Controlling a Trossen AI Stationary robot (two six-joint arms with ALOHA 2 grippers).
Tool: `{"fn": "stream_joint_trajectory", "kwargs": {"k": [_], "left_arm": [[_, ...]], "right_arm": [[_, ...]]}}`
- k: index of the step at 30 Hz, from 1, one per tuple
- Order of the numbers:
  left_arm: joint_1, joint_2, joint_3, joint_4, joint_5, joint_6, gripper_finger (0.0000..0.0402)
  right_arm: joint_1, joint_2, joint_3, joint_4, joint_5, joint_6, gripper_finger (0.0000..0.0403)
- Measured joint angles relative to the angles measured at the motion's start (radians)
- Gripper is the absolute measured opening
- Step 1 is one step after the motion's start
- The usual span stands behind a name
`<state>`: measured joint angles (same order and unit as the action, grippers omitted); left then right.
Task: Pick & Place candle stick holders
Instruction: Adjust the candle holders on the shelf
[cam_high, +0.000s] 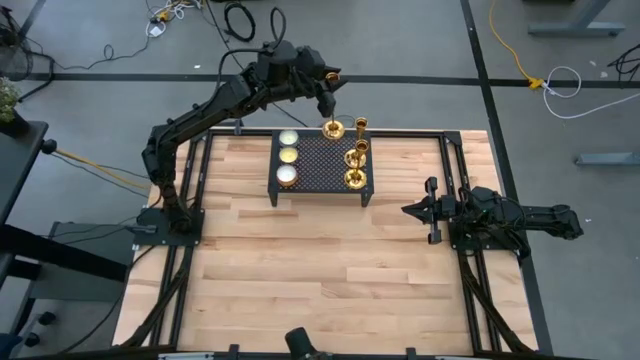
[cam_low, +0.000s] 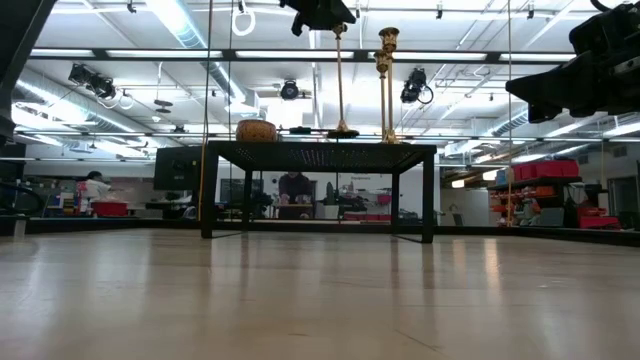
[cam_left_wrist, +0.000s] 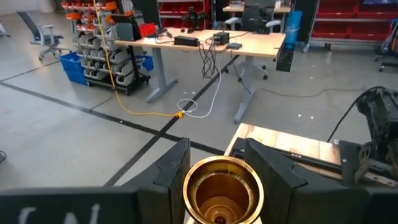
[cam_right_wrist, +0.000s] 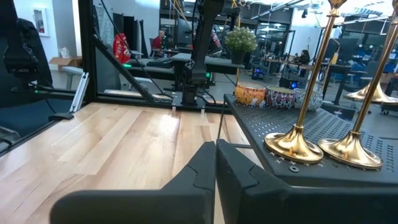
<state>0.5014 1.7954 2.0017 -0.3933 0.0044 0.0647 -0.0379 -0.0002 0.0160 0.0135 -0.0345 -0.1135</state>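
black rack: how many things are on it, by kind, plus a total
gold candle stick holders: 2, standing free; not counted, one with its cup between the left gripper's fingers, base just above the rack
small round tins: 3
total: 5

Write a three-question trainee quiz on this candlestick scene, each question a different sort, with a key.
1. True or false: the left gripper is shut on a candle stick holder at its cup top.
2. Multiple choice: the right gripper is (A) shut and holding nothing, over the table's right side, (B) open over the black mesh rack, (C) holding a tin.
3. Fill in: besides the held one, ___ candle stick holders stand on the rack.

Key: 1 true; 2 A; 3 two.
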Motion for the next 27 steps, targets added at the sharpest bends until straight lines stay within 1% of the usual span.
{"fn": "stream_joint_trajectory", "kwargs": {"k": [5,14,27], "left_arm": [[0.000,0.049,0.051,-0.009,0.017,0.001,0.0140],[0.005,0.150,0.168,-0.024,0.111,0.032,0.0140],[0.035,0.204,0.173,-0.009,0.238,0.060,0.0140]], "right_arm": [[0.000,0.000,0.000,0.000,0.000,0.000,0.0013],[0.000,0.000,0.000,0.000,0.000,0.000,0.0013],[0.000,0.000,0.000,0.000,0.000,0.000,0.0013]]}}
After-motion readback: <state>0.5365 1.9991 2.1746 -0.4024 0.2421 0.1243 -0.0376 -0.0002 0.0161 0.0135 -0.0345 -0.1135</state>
